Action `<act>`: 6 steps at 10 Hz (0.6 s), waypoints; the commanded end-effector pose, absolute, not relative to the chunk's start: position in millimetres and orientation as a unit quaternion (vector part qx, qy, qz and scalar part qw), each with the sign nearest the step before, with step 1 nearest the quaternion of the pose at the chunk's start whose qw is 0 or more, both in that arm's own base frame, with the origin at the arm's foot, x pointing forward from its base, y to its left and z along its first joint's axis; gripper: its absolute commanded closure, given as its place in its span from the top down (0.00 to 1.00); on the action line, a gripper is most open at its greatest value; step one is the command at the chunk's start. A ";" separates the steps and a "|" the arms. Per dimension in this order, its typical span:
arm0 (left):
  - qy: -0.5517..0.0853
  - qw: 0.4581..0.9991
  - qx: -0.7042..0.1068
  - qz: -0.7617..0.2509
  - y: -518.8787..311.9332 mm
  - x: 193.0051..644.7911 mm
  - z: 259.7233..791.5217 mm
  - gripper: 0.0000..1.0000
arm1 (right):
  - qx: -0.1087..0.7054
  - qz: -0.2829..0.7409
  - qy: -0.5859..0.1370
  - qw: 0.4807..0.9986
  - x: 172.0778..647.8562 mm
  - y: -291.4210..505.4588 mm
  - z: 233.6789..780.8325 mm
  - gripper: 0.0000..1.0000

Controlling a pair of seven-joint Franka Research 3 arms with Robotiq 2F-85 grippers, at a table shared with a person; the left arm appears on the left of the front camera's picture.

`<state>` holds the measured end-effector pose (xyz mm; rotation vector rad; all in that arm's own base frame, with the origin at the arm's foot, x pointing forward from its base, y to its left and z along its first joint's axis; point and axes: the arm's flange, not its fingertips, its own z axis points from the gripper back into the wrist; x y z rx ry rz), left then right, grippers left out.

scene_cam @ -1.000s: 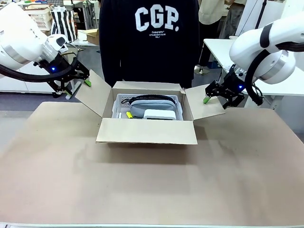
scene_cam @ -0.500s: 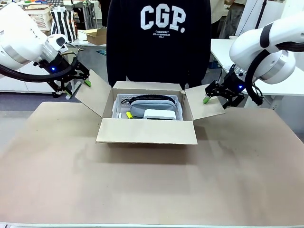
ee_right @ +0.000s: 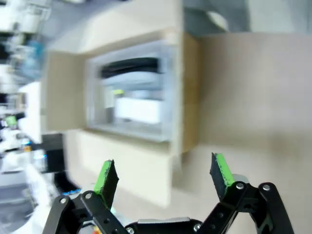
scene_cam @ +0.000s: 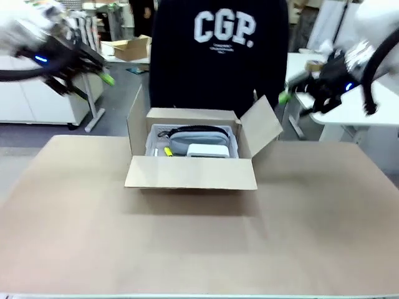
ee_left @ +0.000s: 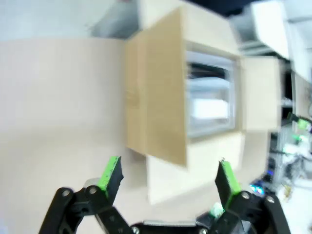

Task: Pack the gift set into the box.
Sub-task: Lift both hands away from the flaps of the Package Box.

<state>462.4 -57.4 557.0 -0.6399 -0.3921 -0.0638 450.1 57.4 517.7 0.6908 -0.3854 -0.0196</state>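
Observation:
The brown cardboard box (scene_cam: 190,174) sits mid-table with its side flaps tilted up. A white basket inside it holds the gift set: a grey padded item with a dark rim (scene_cam: 190,138) and, in front of it, a flat white case (scene_cam: 209,150). My left gripper (scene_cam: 100,71) hangs blurred in the air up and to the left of the box. My right gripper (scene_cam: 290,90) hangs above the right flap. In both wrist views the gripper (ee_left: 168,178) (ee_right: 163,178) is open and holds nothing, with the box (ee_left: 161,97) (ee_right: 187,97) and the white case (ee_left: 209,108) (ee_right: 139,109) beyond.
A person in a dark "CGP." sweater (scene_cam: 218,56) stands right behind the box. A small brown carton (scene_cam: 128,47) sits on a far table at the back left. A white table (scene_cam: 349,118) stands at the right. The brown tabletop (scene_cam: 199,243) stretches wide in front of the box.
Both grippers have come off the side flaps and moved up and outward, blurred by motion. The two side flaps now stand steeper. The person has shifted to the right.

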 end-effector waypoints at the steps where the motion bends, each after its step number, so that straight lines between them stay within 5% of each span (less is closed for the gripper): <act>1: -0.182 0.873 -0.431 -0.139 -7.3 387.7 557.0 1.00 | 0.477 -0.039 -0.191 0.857 365.9 21.2 539.1 1.00; 4: -0.211 0.825 -0.519 -0.073 43.3 387.3 537.0 1.00 | 0.539 -0.138 -0.212 0.803 365.4 -9.4 505.7 1.00; 6: -0.228 0.842 -0.468 -0.140 6.3 360.1 572.6 1.00 | 0.521 -0.060 -0.194 0.829 345.1 7.2 552.6 1.00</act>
